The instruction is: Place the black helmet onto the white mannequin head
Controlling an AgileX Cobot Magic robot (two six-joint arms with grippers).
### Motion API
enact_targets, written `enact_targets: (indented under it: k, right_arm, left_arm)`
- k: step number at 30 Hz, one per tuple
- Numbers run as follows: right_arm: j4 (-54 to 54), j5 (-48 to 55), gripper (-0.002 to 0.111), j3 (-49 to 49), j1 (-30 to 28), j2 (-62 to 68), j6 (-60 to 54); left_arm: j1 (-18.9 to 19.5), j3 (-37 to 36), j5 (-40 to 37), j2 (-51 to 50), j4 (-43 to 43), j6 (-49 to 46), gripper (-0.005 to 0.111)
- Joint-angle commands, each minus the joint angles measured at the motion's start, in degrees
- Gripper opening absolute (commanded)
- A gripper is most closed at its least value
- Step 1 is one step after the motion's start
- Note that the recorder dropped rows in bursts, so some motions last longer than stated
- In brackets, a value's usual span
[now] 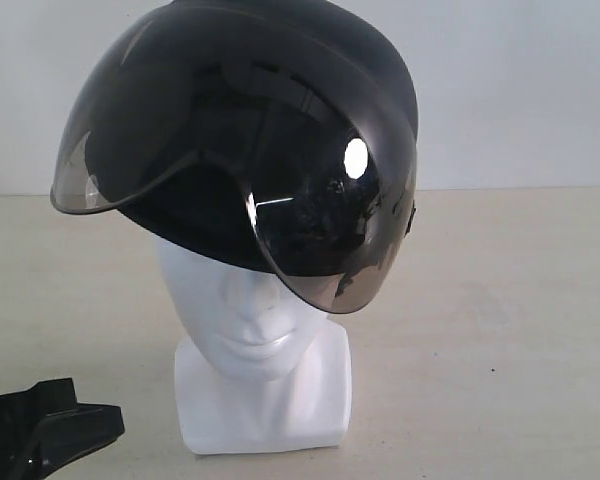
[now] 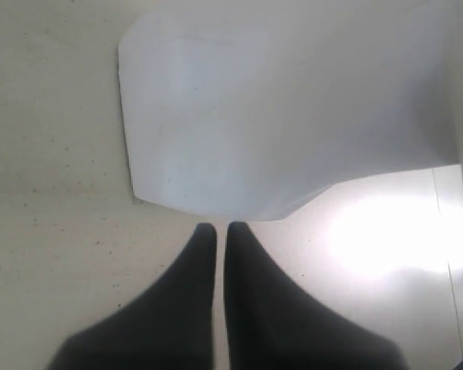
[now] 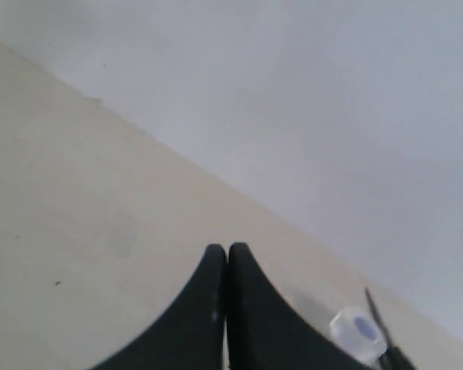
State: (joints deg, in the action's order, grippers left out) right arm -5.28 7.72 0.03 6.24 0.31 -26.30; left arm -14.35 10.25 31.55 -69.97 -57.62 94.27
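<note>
The black helmet (image 1: pixel 280 90) sits tilted on top of the white mannequin head (image 1: pixel 255 320), its smoky visor (image 1: pixel 320 210) hanging over the upper face. The head's squarish white base (image 1: pixel 265 405) rests on the beige table. My left gripper (image 2: pixel 216 228) is shut with nothing between its fingers, low over the table just short of the white base (image 2: pixel 278 116). A black part of the left arm (image 1: pixel 40 430) shows at the exterior view's bottom left corner. My right gripper (image 3: pixel 227 250) is shut and empty above bare table, away from the head.
A pale wall (image 3: pixel 332 92) rises behind the beige table (image 1: pixel 520 320). A small clear round cap (image 3: pixel 357 330) and a thin dark strip lie on the table close to the right gripper. A bright glare patch marks the table beside the base in the left wrist view.
</note>
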Motion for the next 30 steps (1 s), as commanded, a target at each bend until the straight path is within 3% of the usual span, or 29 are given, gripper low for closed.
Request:
enact_targets:
  k: [1,4,8,12,14,18,25,30]
  right_arm:
    - [-0.5,-6.6,0.0,0.0,0.2,-0.3,-3.8]
    - [2.2,-11.4,0.0,0.0,0.2,-0.3,0.8]
    - [13.6,-17.0,0.0,0.0,0.2,-0.3,27.4]
    - [15.4,-26.9,0.0,0.0,0.2,-0.3,36.6]
    - [15.4,-22.2,0.0,-3.0,0.2,-0.3,39.3]
    - [15.2,-1.7,0.0,-14.5,0.2,2.7,40.0]
    - [16.7,29.2,0.0,-29.8,0.2,21.5,39.3]
    - [16.8,30.2,0.0,-32.0,0.2,30.7,39.3]
  left_arm:
    - [0.1,-0.3,0.5,0.3,-0.9,0.4,0.004]
    - [0.1,-0.3,0.5,0.3,-0.9,0.4,0.004]
    - [0.1,-0.3,0.5,0.3,-0.9,0.4,0.004]
    - [0.1,-0.3,1.6,0.3,-0.9,0.4,0.004]
    - [0.1,-0.3,3.0,0.3,-0.9,0.4,0.004]
    - [0.1,-0.3,5.3,0.5,-0.4,0.4,0.004]
    - [0.1,-0.2,-0.7,6.1,1.7,-2.8,0.004]
    - [0.1,-0.2,-8.2,16.1,1.7,-3.5,0.004]
